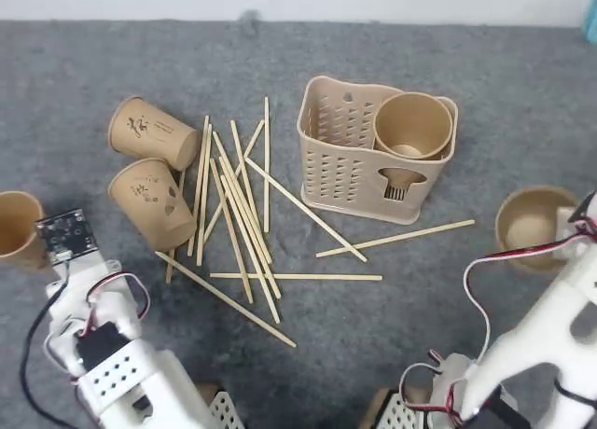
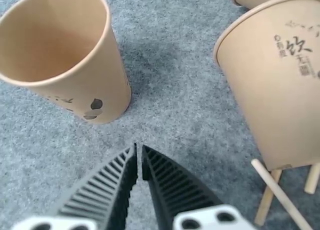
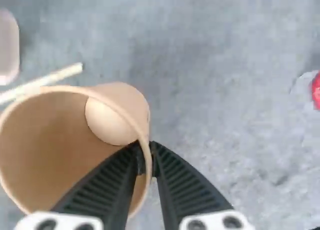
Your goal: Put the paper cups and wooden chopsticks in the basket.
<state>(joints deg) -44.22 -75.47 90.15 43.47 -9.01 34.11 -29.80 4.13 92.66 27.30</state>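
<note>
- While the left claw (image 2: 138, 162) hangs low over the grey counter (image 1: 373, 47), its two black fingers are pressed together with nothing between them.
- Just ahead of it stands the upright cup (image 2: 55, 55), mouth up, at the counter's left edge and right beside that arm's wrist.
- Over to the right claw (image 3: 145, 157): it is clamped on the rim of the far-right cup (image 1: 532, 222), one finger inside the mouth and one outside, with the paper wall pinched between them.
- That cup is held mouth-up, well apart from the basket (image 1: 368, 154). Its base is already lifted clear of the counter.
- The basket itself stands upright in the middle of the counter, towards the right.
- One nested cup (image 1: 412, 123) is already upright inside it, at the right end.
- Left of the basket two more cups lie on their sides, the upper tipped cup (image 1: 152, 131) and the lower tipped cup (image 1: 154, 203), close to one another.
- From the left wrist, the lower tipped cup shows its mouth turned towards the upright cup, and its base rests on a couple of sticks.
- The wooden chopsticks (image 1: 244, 205) sprawl in a loose, crossing heap between the tipped cups and the basket, all flat on the counter.
- A chopstick (image 1: 396, 238) lies just in front of the basket, crossed by the end of another and angled towards the far-right cup.
</note>
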